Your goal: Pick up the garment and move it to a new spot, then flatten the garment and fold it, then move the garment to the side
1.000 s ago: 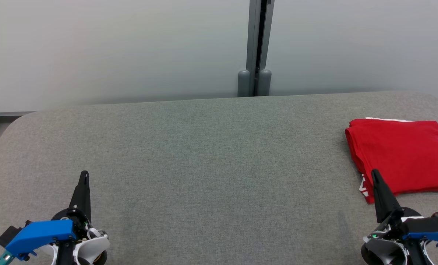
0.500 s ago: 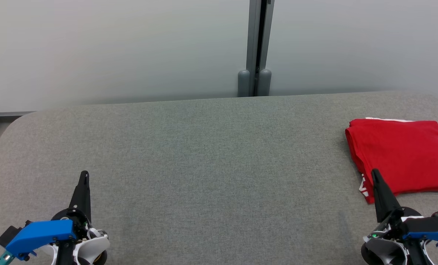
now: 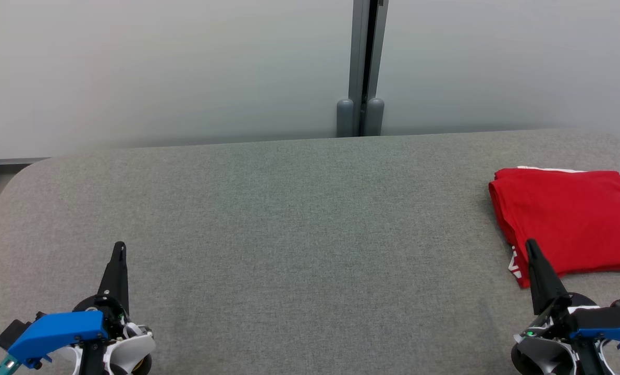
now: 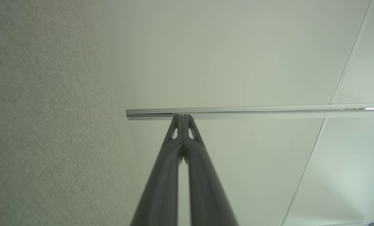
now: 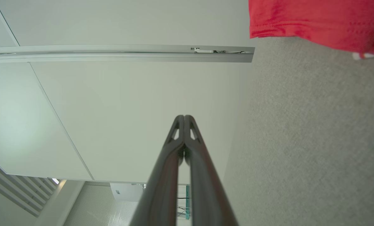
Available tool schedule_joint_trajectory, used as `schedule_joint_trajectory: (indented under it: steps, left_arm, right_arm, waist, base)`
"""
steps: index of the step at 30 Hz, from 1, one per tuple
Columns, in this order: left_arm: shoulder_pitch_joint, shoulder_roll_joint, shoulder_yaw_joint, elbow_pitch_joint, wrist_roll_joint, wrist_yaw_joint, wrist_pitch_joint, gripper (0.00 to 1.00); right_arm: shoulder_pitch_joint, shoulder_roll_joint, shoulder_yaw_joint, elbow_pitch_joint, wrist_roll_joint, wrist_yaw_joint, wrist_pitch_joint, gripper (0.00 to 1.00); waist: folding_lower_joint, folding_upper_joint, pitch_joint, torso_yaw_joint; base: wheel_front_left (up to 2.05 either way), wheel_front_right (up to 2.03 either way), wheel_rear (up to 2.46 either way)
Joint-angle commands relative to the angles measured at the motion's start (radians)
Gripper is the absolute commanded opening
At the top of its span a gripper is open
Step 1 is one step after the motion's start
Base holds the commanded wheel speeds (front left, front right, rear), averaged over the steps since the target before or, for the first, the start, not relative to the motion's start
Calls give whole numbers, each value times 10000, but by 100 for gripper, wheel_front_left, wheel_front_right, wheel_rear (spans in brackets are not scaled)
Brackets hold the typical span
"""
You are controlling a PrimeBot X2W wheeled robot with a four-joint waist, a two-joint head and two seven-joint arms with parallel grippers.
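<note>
At right edge of frame: garment folded, set aside

Red folded cloth garment (image 3: 570,219) lies flat on grey fabric tabletop (image 3: 289,219), middle right. Left pincer (image 3: 119,246), lower left: closed, empty. Right pincer (image 3: 530,245), lower right: closed, empty, near garment. Judged: every step looks done; nothing evidently left.

We see a bright red garment (image 3: 565,219) with a thin white edge and white print at 1 corner. The worktop (image 3: 299,224) is a speckled grey weave. The left hand (image 3: 119,246) and the right hand (image 3: 530,244) have black fingers and blue and white housings. The wall (image 3: 159,67) is pale grey-white, its post (image 3: 364,62) a darker grey.
</note>
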Motion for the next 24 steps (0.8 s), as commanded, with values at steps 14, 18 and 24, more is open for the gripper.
schedule_joint_trajectory:
  steps: [14, 18, 24]
  left_arm:
    - [-102, -18, 20, -39, -27, -55, 34, 0]
    - [-101, -18, 20, -40, -27, -55, 34, 0]
    - [-101, -18, 19, -40, -27, -55, 34, 0]
  right_arm:
    - [-97, -40, -20, -32, 28, 0, 45, 0]
    - [-97, -40, -20, -32, 28, 0, 45, 0]
    - [-97, -40, -20, -32, 28, 0, 45, 0]
  waist:
    - [0, -1, 0, 1]
    - [0, -1, 0, 1]
    - [0, -1, 0, 1]
  base:
    - [0, 0, 0]
    - [0, 0, 0]
    - [0, 0, 0]
